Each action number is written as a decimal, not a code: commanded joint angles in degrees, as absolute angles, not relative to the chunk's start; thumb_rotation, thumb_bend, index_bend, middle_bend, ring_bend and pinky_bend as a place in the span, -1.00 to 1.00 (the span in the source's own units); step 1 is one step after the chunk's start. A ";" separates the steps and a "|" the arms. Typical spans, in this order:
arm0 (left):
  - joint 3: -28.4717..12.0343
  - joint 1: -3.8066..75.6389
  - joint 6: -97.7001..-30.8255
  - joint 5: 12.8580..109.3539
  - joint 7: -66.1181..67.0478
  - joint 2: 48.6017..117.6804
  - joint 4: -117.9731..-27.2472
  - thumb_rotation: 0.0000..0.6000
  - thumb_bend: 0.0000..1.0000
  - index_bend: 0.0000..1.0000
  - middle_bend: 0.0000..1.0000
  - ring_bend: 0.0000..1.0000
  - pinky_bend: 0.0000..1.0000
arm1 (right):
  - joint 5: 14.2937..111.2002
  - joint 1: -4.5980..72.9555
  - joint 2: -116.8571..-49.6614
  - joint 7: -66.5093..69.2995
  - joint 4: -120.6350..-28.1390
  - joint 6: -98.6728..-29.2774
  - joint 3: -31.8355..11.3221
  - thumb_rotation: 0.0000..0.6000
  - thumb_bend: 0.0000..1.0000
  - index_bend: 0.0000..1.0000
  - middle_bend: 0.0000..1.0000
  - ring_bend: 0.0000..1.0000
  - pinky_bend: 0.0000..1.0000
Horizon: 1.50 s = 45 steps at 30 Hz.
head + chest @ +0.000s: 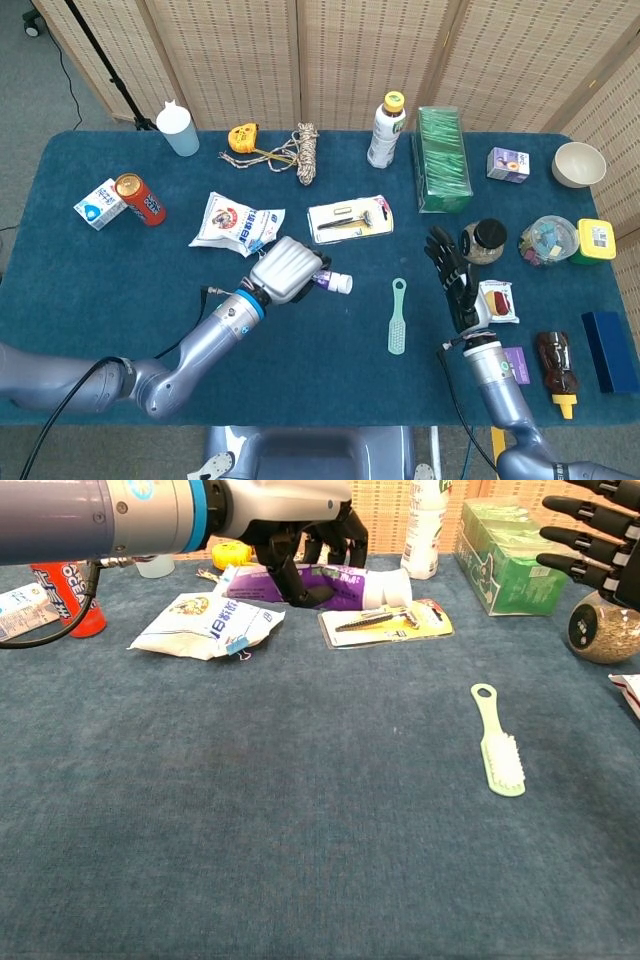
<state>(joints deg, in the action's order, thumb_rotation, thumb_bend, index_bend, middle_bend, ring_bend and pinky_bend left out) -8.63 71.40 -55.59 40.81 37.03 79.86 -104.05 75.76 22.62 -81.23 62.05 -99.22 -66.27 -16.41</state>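
A purple tube with a white cap, lying sideways above the blue table, beside the razor pack. Left hand curled tight around it from above. Right hand up, fingers spread, nothing in it, near the green brush. "OCEAN" on the red can; tube writing too blurry to read.

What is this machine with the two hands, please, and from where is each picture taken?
It is a robot with two metal arms ending in human-like hands, working at a blue table. One picture looks down from its head; the other looks forward from its chest. The left hand holds a purple tube with a white cap. The right hand is open, fingers spread, holding nothing. Between them lies a green brush. Near the tube are a white pouch and a packaged razor.
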 commanded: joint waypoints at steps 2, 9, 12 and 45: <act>-9.50 72.16 -56.47 39.58 38.19 80.66 -104.57 1.00 0.17 0.19 0.03 0.02 0.04 | 75.19 22.50 -82.21 60.42 -99.29 -67.06 -16.86 -1.00 -1.00 -1.00 -1.00 -1.00 -1.00; -11.39 74.31 -57.58 35.69 40.83 82.36 -105.10 1.00 0.17 0.20 0.04 0.03 0.04 | 73.65 22.37 -84.19 56.90 -99.37 -68.53 -17.76 -1.00 -1.00 -1.00 -1.00 -1.00 -1.00; -11.80 75.12 -58.23 34.14 41.98 83.10 -105.23 1.00 0.17 0.20 0.04 0.03 0.05 | 72.94 22.35 -85.09 55.16 -99.37 -69.12 -18.11 -1.00 -1.00 -1.00 -1.00 -1.00 -1.00; -12.40 76.13 -61.67 30.18 44.87 85.07 -105.22 1.00 0.17 0.20 0.04 0.03 0.05 | 66.12 28.04 -100.84 41.33 -94.38 -69.33 -23.83 -1.00 -1.00 -1.00 -1.00 -1.00 -1.00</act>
<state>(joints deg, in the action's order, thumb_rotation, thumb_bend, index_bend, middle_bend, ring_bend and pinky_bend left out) -12.40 76.13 -61.67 30.17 44.87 85.07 -105.22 66.33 27.79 -100.42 41.71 -94.74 -69.28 -23.61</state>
